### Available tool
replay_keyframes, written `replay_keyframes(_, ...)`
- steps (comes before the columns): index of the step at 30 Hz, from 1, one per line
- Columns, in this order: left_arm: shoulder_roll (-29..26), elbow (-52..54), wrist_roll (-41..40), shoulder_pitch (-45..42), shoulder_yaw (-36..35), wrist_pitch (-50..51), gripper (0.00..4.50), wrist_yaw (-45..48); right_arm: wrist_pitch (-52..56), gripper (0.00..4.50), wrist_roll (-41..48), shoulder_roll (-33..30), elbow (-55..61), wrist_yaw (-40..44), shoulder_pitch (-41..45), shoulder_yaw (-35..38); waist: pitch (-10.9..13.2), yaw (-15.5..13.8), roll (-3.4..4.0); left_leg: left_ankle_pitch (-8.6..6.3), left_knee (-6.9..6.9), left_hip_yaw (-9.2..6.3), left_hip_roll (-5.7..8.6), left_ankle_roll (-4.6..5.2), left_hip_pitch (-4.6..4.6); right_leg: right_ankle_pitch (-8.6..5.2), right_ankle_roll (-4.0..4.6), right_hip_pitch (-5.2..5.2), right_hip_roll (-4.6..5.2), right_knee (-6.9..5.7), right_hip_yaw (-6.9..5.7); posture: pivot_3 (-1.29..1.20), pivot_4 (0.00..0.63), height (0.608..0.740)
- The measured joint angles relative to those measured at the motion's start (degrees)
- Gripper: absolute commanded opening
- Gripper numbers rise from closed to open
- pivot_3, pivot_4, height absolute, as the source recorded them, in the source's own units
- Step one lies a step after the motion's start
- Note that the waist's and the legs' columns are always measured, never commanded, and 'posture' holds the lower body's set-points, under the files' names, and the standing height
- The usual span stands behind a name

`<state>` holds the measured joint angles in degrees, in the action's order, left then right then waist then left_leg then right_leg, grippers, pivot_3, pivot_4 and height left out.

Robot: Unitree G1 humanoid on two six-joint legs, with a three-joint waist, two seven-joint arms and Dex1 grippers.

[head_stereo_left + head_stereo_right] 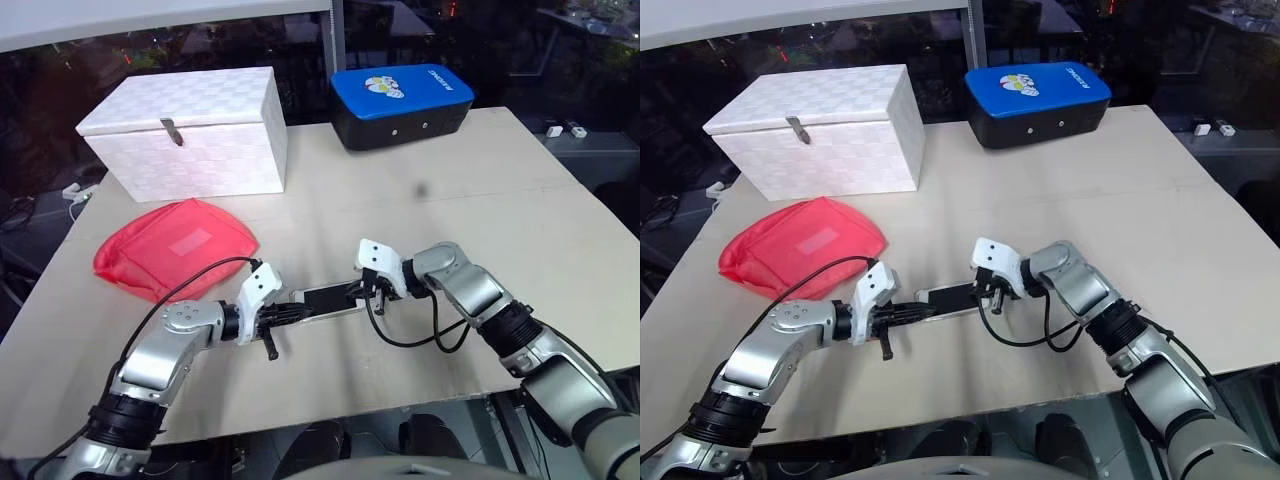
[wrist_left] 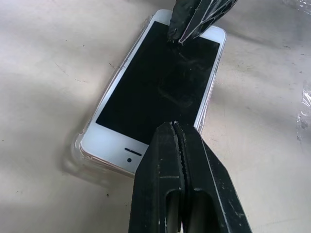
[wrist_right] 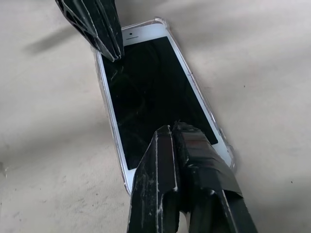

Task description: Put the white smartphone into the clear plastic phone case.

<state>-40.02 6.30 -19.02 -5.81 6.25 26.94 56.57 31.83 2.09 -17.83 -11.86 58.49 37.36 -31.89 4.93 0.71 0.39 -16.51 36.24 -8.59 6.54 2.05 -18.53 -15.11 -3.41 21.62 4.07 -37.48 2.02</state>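
Note:
The white smartphone (image 2: 160,87) lies screen up on the table near its front edge, sitting inside the clear plastic phone case (image 2: 83,148), whose shiny rim shows around its edges (image 3: 99,77). My left gripper (image 1: 288,314) is shut, its tips pressing on the phone's left end. My right gripper (image 1: 366,291) is shut too, its tips on the phone's right end. From each wrist view the other gripper's closed tips (image 2: 187,26) show at the phone's far end. Nothing is held between either pair of fingers.
A red mesh pouch (image 1: 175,248) lies left of the phone. A white latched box (image 1: 190,130) stands at the back left, a blue-lidded black case (image 1: 400,102) at the back centre. The table's front edge (image 1: 380,400) runs just below my arms.

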Motion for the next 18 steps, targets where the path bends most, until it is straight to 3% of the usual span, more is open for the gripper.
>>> replay_keyframes(18, -0.34, 0.49, -0.05, 0.15, -0.03, 0.14, 0.02, 0.62, 1.77, 0.00, 0.00, 0.17, -0.08, 1.36, 0.62, -0.01, -0.04, -0.05, 0.06, 0.00, -0.51, -0.07, -0.03, 0.00, 0.01, -0.03, -0.02, 0.00, 0.00, 0.51, -0.05, 0.00, 0.150, 0.740)
